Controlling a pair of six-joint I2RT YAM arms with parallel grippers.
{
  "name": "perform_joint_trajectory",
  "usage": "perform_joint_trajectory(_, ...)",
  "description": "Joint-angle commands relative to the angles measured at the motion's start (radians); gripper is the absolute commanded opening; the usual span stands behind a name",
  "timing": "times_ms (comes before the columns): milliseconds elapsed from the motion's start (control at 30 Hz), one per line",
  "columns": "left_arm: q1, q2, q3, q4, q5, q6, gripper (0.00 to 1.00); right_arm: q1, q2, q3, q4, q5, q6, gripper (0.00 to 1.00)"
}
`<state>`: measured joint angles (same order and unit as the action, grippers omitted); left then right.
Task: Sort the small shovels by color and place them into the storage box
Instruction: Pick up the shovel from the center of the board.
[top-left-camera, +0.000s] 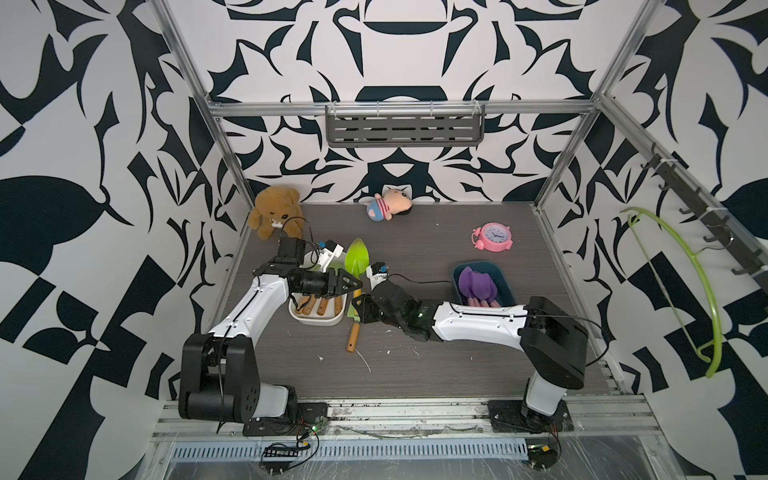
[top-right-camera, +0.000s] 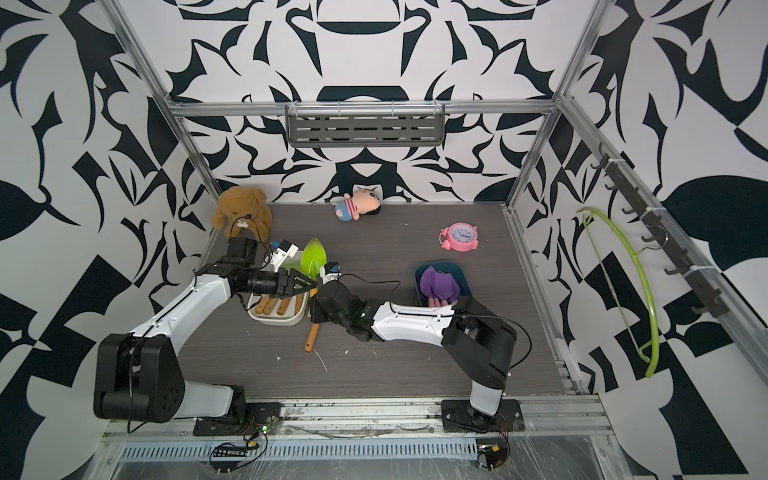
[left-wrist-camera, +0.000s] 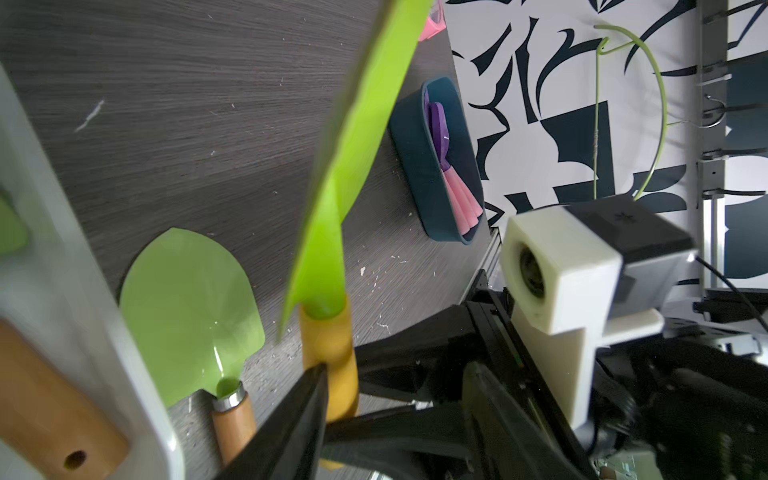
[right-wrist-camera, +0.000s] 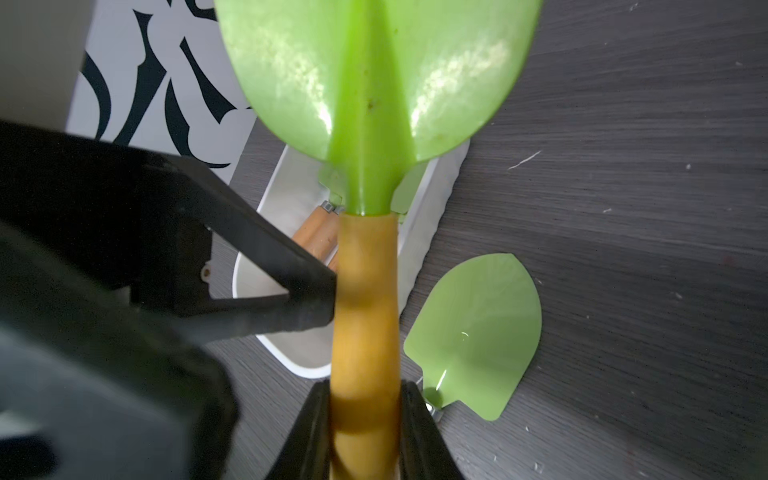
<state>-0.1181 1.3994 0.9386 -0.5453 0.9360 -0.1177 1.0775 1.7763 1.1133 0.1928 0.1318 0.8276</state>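
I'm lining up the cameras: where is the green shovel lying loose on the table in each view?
Top view: loose shovel, brown handle between white box and right arm.
Top view: same spot.
Left wrist: blade beside the box wall.
Right wrist: blade beside held shovel.
Shared landmark: white box.

Two boxes, well apart on the bench
Left box holds shovels; lying shovel just right of it, raised shovel above; clock behind right box.
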Motion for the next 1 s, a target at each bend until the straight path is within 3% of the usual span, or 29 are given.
perform_joint_trajectory(0,-0.008,0.018,-0.009,0.019,-0.018,-0.022,0.56,0.002,-0.008,0.058,0.129,-0.018,0.005,0.00)
perform_joint_trajectory(233,-0.008,0.019,-0.003,0.012,-0.150,-0.021,0.51,0.002,0.005,0.070,0.134,-0.019,0.005,0.00)
perform_joint_trajectory(467,-0.008,0.017,0.000,0.012,-0.172,-0.020,0.51,0.002,-0.008,0.059,0.127,-0.007,-0.001,0.00)
perform_joint_trajectory(633,-0.008,0.023,0.012,0.015,-0.092,-0.010,0.34,0.002,-0.004,0.053,0.179,-0.039,-0.008,0.00)
perform_joint_trajectory(800,-0.008,0.024,0.023,-0.008,-0.093,0.028,0.14,0.002,-0.006,0.034,0.231,-0.071,-0.024,0.03)
perform_joint_trajectory(867,-0.002,0.028,0.029,-0.022,-0.106,0.040,0.03,0.002,-0.005,0.031,0.235,-0.082,-0.034,0.09)
perform_joint_trajectory(967,0.021,0.042,0.051,-0.051,-0.145,0.057,0.00,0.001,-0.017,0.019,0.227,-0.081,-0.041,0.22)
